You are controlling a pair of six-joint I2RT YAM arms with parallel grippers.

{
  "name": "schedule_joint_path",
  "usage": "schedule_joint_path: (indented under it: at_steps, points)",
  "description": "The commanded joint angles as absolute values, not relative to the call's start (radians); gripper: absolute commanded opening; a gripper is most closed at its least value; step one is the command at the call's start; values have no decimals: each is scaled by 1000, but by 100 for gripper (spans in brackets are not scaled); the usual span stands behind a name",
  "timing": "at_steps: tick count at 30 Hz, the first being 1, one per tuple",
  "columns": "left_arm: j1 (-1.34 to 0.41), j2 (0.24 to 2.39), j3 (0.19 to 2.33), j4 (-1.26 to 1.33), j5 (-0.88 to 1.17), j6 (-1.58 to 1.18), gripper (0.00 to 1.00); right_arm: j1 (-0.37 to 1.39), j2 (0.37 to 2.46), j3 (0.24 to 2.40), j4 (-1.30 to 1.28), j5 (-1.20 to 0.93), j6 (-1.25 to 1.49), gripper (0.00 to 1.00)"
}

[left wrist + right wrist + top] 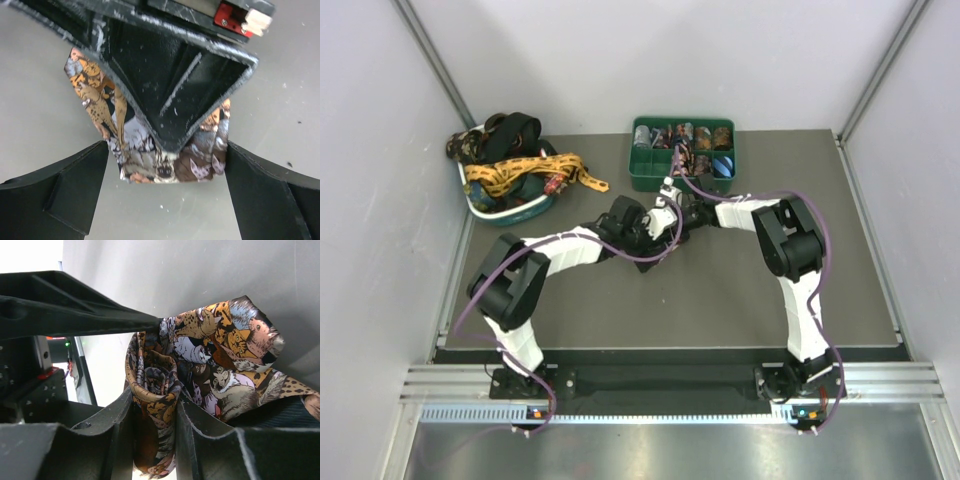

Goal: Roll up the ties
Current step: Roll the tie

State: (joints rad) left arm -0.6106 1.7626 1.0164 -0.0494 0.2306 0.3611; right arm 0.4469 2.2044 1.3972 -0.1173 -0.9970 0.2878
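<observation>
While loose ties (520,172) lie heaped left of the green tray (660,183), the left gripper (166,150) stands spread wide just before that tray, straddling an animal-print tie (137,147) whose roll the right gripper (155,400) pinches.

On the table (720,300), a basket (510,215) heaped with ties (520,165) sits at ten o'clock. A tray (645,178) of rolls (685,135) sits at twelve. At centre, the left gripper (165,170) flanks a tie (155,390) wedged between the right gripper's (152,405) fingers.
</observation>
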Motion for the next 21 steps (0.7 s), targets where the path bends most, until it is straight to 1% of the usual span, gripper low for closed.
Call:
schedule_joint_path:
  at_steps: [1,14,18,21]
  points:
    - [-614,1799,1086,-52,239,394,99,463,2237,1427,-118,-1006,252,8]
    - [-629,1908,1175,-123,123,394,98,466,2240,1416,-78,-1040,281,10]
    - [-638,1945,1207,-155,68,393,95,465,2240,1408,-69,-1046,287,11]
    - [-640,1956,1224,-176,77,400,85,465,2241,1407,-66,-1046,288,13]
